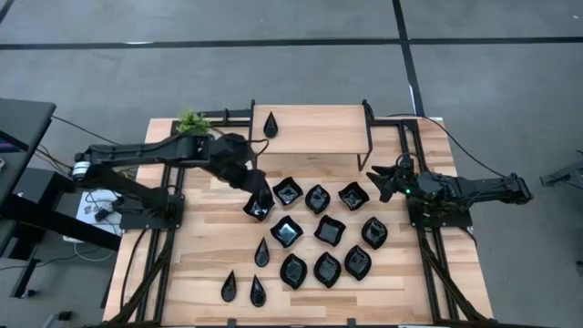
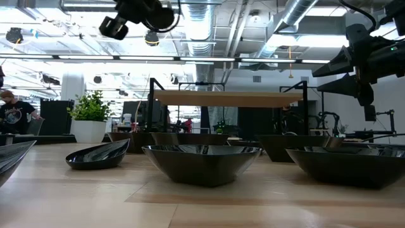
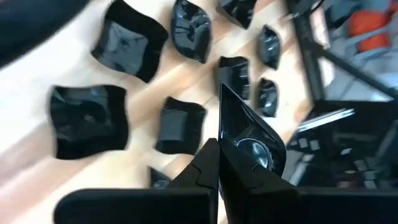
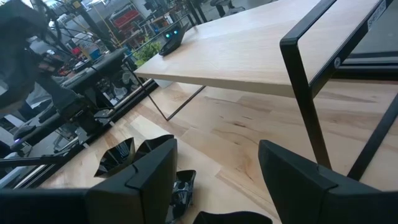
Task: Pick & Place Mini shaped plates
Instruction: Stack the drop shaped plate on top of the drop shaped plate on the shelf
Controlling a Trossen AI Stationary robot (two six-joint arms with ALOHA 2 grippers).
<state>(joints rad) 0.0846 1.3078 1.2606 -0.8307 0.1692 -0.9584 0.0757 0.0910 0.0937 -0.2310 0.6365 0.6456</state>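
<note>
Glossy black mini shaped plates are lying across the wooden table while the left gripper is pinching one black plate and the right gripper is waiting spread.

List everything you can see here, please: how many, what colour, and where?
mini shaped plates: thirteen, glossy black, lying loose on the table
teardrop plate: one, black, on the shelf
held plate: one, black, clamped in the left gripper
plant: one, green, by the shelf's left end
shelf: one, light wood on a black frame, at the table's far end
table: one, light wood
person: one, dark shirt, in the room behind
left gripper: one, dark, shut, at the plates' left edge
right gripper: one, dark, open and empty, at the table's right side
</note>
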